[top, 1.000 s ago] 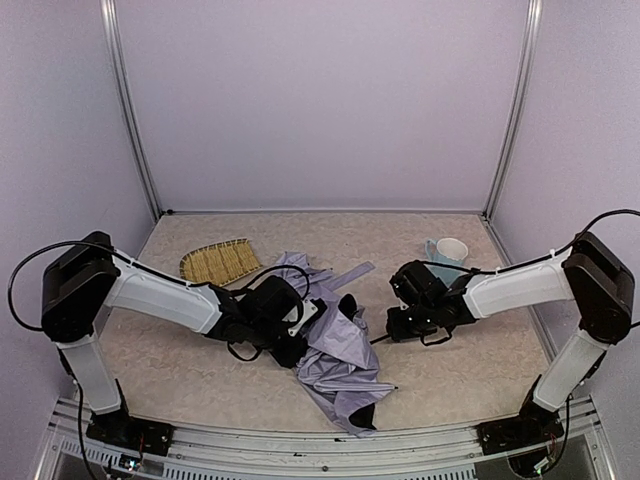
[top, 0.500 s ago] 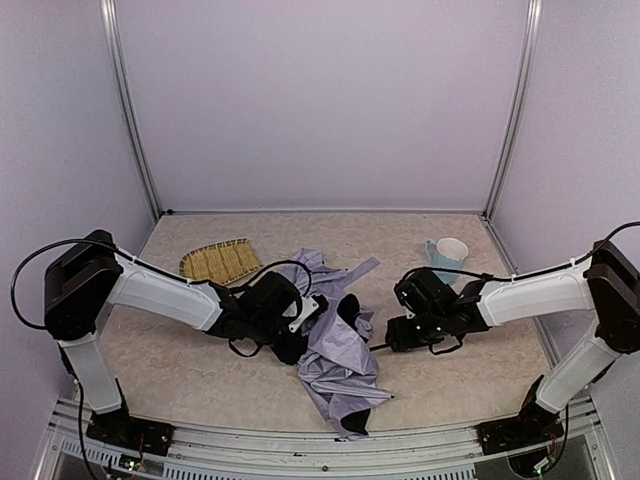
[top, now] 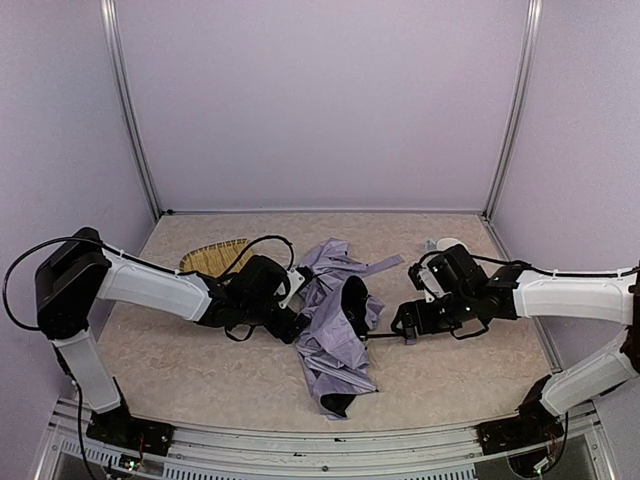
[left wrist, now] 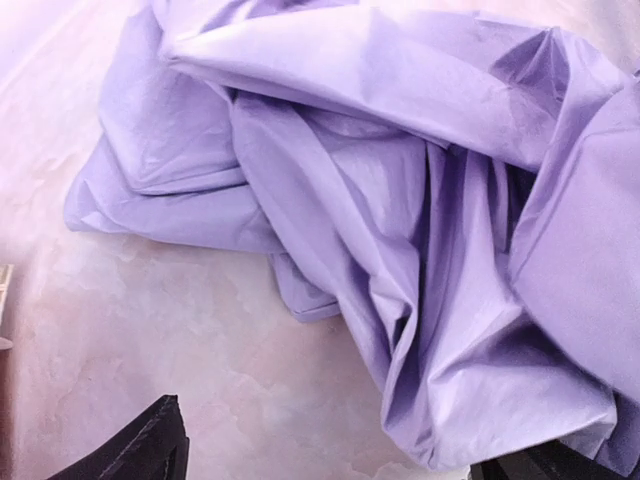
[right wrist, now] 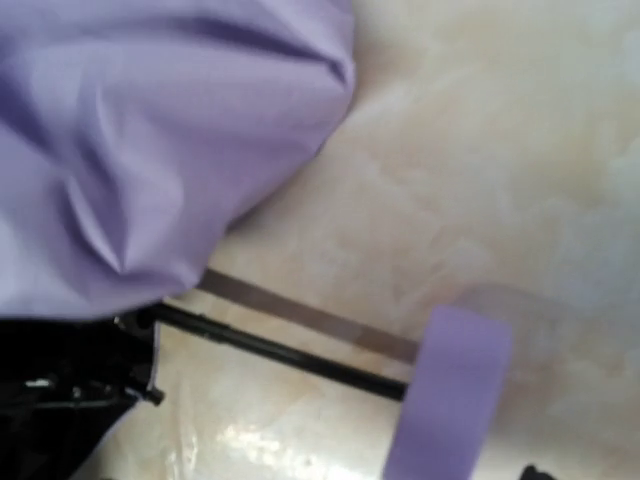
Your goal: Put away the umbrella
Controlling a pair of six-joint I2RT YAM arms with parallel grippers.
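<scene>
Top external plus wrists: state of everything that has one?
umbrella: collapsed, not wrapped up, canopy crumpled loose on the table
left gripper: open, at the canopy's edge, holding nothing
right gripper: by the umbrella's handle, open
straw tray: flat on the table, partly hidden behind the left arm
mug: mostly hidden behind the right arm, state unclear

walls: plain pale lavender panels on three sides | corner posts: bare aluminium, upright | tabletop: beige, marbled, somewhat glossy | near edge: metal rail | light: soft, even, no hard shadows
</scene>
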